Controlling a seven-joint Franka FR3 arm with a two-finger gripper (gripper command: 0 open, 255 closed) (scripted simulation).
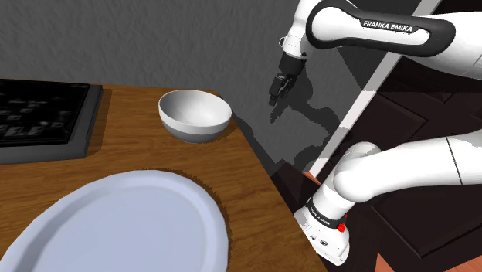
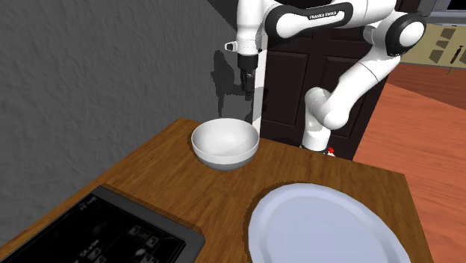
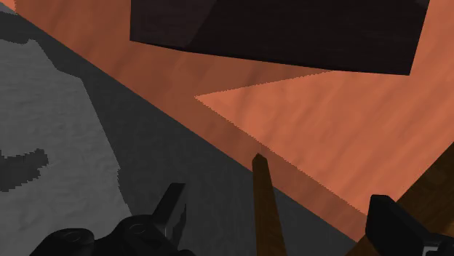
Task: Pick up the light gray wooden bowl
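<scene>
A light grey, plain-looking bowl (image 1: 195,114) (image 2: 225,142) stands upright on the wooden table (image 1: 131,154) near its far corner. My black gripper (image 1: 276,91) (image 2: 249,84) hangs in the air above and beyond that corner, to the shoulder view's right of the bowl and apart from it. In the wrist view the gripper (image 3: 276,198) is open, its fingers (image 3: 172,207) standing wide apart with nothing between them. Below them lies a thin strip of the table's corner (image 3: 263,204).
A large pale plate (image 1: 116,224) (image 2: 321,224) takes up the table's near part. A black flat panel (image 1: 39,120) (image 2: 104,231) lies at the table's side. A grey wall (image 1: 154,39) rises behind, and a dark cabinet (image 2: 299,90) stands on the orange floor (image 3: 327,124).
</scene>
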